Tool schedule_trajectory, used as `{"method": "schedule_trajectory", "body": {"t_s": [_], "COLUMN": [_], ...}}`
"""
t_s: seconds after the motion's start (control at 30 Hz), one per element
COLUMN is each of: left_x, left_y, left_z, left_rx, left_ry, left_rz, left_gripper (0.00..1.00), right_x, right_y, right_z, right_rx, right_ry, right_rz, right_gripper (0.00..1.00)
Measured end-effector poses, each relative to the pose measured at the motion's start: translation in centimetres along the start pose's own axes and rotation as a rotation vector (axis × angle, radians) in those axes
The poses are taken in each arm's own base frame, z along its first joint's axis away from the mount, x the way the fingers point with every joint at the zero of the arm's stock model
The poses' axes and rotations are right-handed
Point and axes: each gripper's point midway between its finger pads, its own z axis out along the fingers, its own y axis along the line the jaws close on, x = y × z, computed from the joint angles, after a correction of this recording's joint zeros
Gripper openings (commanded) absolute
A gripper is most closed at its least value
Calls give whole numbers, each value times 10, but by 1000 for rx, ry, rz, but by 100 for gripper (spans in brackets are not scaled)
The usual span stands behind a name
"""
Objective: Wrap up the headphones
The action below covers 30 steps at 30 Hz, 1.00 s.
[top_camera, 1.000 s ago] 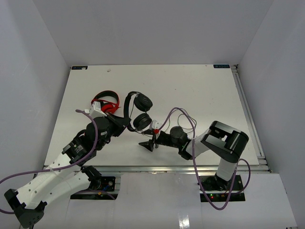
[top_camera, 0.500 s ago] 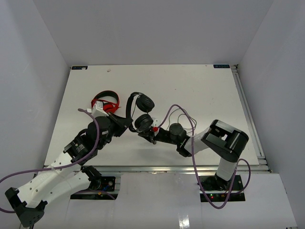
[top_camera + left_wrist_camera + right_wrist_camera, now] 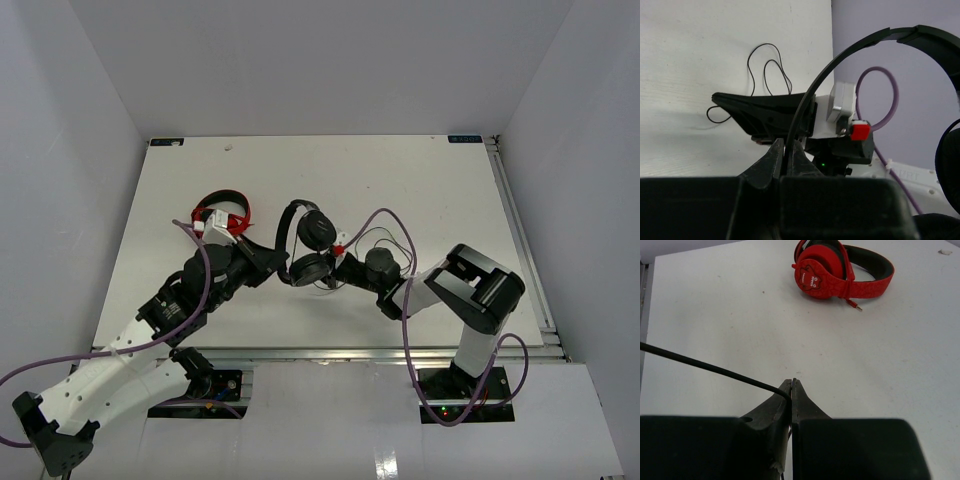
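The black headphones [image 3: 317, 231] are held up off the white table [image 3: 440, 190], between the two arms. My left gripper [image 3: 276, 259] is shut on their thin headband [image 3: 850, 50], which runs up from between its jaws [image 3: 788, 150]; one earcup [image 3: 950, 155] shows at the right edge. My right gripper [image 3: 322, 276] sits just under the earcups and is shut on the thin dark cable [image 3: 705, 367], which bends into its closed jaws [image 3: 791, 389]. Loose loops of cable [image 3: 767, 70] lie on the table behind the right gripper.
Red-and-black headphones [image 3: 223, 211] [image 3: 840, 267] lie on the table left of the black pair, directly ahead of my right gripper. Purple arm cables [image 3: 385, 225] arc over the right wrist. White walls enclose the table on three sides.
My right gripper has shut on the cable and moved forward under the earcups. The left gripper has carried the headphones a little to the right.
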Motion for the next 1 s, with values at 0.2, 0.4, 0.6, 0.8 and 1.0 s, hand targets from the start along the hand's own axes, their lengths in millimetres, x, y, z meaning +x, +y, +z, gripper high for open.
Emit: {"method": "schedule_trajectory", "body": {"t_s": [0.2,0.4,0.6,0.8,1.0], "left_x": [20,21,-11,-28,-46], "left_y": [7,10,29,43,35], "left_z": [2,-2,-4,-5,-2], "left_rx": [45,73,-38,-129,-171], "left_ry": [80,79,-79,-174,-242], "left_rz": [89,190,212,173,131], "left_gripper": [0,0,0,0,0], "right_x": [-30,-74,-85,-66,-42], "right_y": [-22,-42,-67,-60,-52], "right_z": [-2,-11,-53,-73,-79], "right_rx": [55,112,195,204,193], "right_ry": [-67,-167,-203,-169,-117], "right_rz": [8,8,96,189,281], "right_gripper": [8,8,8,8,8]}}
